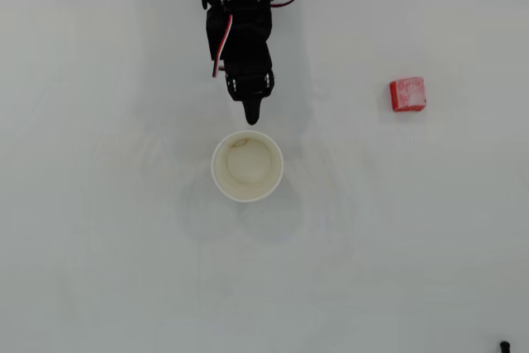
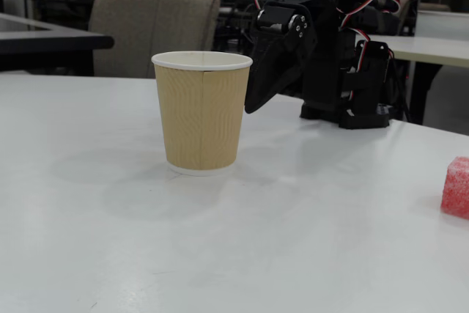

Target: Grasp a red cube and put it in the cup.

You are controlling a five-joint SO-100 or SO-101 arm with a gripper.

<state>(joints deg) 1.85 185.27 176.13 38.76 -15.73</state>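
Note:
The paper cup (image 1: 247,166) stands upright in the middle of the white table; from the side it is tan with a white rim (image 2: 201,111). The red cube (image 1: 407,94) lies well to the right of it, at the right edge in the fixed view (image 2: 456,188). My black gripper (image 1: 252,115) hangs just behind the cup's far rim, its tip pointing down (image 2: 253,106). Its fingers sit together with nothing between them. The cube is far from the gripper.
The arm's base (image 2: 352,71) stands at the back of the table. A chair (image 2: 150,31) and other desks stand beyond the table's far edge. Bare white tabletop (image 1: 124,270) surrounds the cup.

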